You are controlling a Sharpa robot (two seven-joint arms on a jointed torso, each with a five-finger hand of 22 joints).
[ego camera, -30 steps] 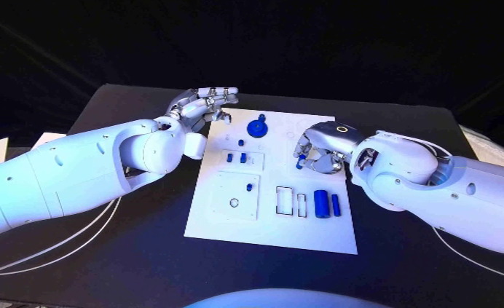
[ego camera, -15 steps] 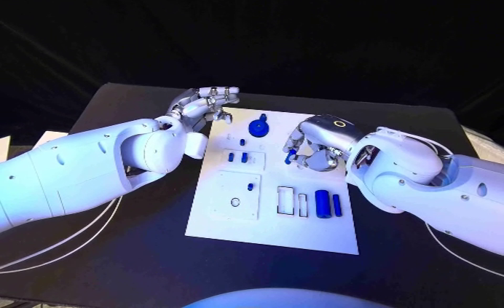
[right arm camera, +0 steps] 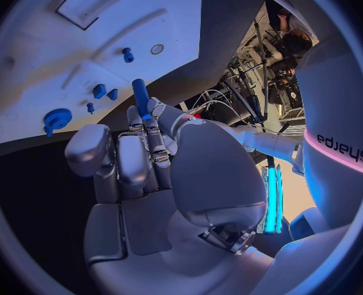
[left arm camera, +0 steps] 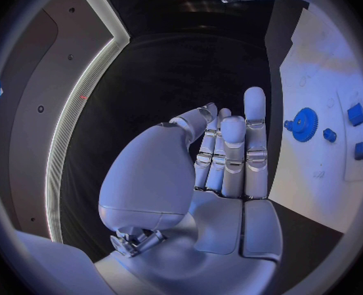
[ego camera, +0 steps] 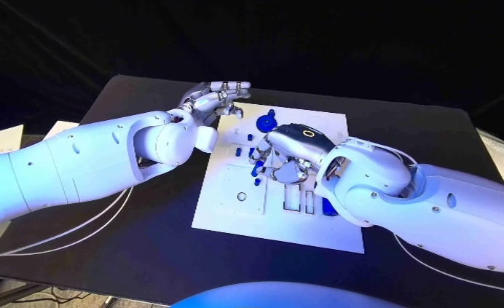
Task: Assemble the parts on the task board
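Holding a blue peg (right arm camera: 140,97) upright in its fingertips, your right hand (ego camera: 282,156) hangs over the middle of the white board (ego camera: 226,215), the nearer hand to the open slots (ego camera: 293,199) below, so judge the peg's long axis against them. Farther off, two small blue blocks (ego camera: 247,151) sit in their recess, the blue gear (ego camera: 264,123) beyond. Your left hand (ego camera: 213,103) waits at the far-left corner, fingers straight, holding nothing.
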